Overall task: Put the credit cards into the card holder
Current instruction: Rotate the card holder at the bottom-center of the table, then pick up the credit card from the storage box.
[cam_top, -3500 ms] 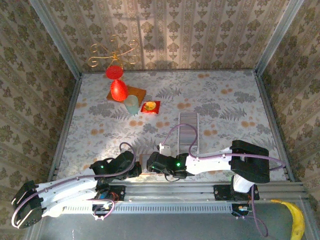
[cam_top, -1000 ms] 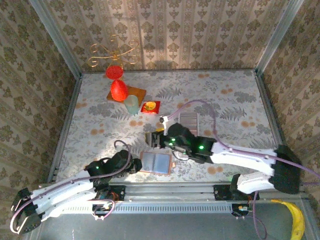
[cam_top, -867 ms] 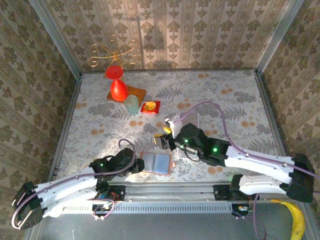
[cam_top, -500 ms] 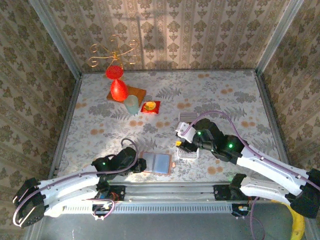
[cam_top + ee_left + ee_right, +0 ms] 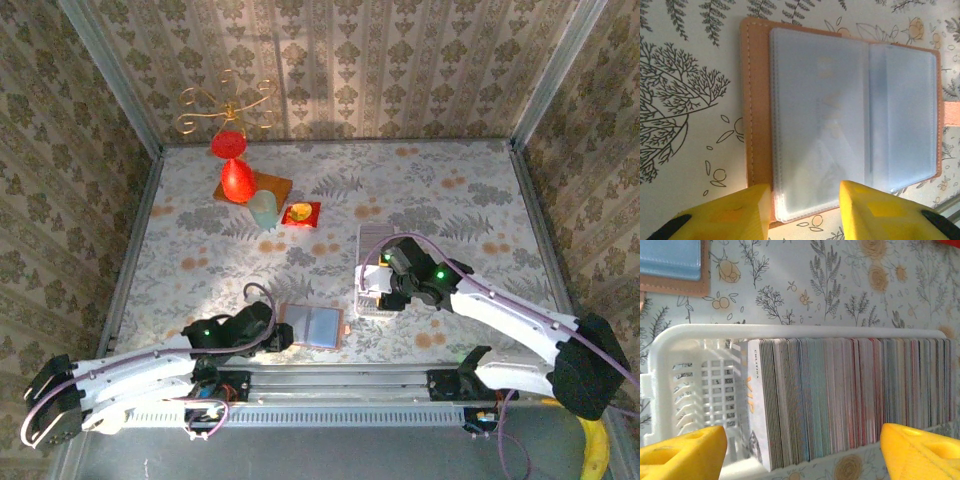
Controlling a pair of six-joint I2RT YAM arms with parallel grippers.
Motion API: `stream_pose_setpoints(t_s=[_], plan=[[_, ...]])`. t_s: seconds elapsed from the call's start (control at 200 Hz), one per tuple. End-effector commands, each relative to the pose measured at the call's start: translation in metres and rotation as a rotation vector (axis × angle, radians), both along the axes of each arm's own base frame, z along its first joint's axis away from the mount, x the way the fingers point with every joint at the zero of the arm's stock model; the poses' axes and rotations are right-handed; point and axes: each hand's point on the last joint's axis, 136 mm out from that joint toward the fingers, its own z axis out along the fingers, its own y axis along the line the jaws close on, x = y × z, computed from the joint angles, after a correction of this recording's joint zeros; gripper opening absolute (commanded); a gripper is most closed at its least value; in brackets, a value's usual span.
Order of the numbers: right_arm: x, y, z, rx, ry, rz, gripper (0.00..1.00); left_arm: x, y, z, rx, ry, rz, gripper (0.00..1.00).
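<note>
We saw the card holder [image 5: 840,120] lying open, one edge between our left gripper's [image 5: 805,212] spread fingers. Our right gripper [image 5: 800,455], spread wider, straddled the credit cards [image 5: 850,395] packed upright in the white tray [image 5: 695,365].

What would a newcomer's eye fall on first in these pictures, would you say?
Probably the packed row of credit cards standing on edge in the white tray, framed by the open right hand. Next, the card holder lying open near the front edge of the table under the open left hand, and the bright red ornament at far left.
</note>
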Motion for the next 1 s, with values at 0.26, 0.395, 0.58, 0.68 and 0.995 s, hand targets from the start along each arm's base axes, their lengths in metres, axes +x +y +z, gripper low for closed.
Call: stream_pose_setpoints(t_s=[0.26,0.395,0.58,0.68,0.995], plan=[[0.021,0.01,-0.03,-0.091,-0.033,0.076,0.92,-0.007,-0.01,-0.001,-0.027,0.024,-0.002,0.4],[0.031,0.009,-0.04,-0.128,-0.067,0.073,0.92,-0.01,-0.015,0.003,-0.05,0.026,-0.004,0.39],[0.036,0.008,-0.045,-0.154,-0.087,0.072,0.88,-0.013,-0.02,0.008,-0.06,0.024,-0.018,0.38],[0.032,0.008,-0.044,-0.152,-0.083,0.08,0.84,-0.012,-0.016,0.008,-0.04,0.016,-0.014,0.38],[0.014,0.004,-0.034,-0.15,-0.058,0.106,0.56,-0.01,-0.012,0.011,-0.038,0.0,-0.004,0.38]])
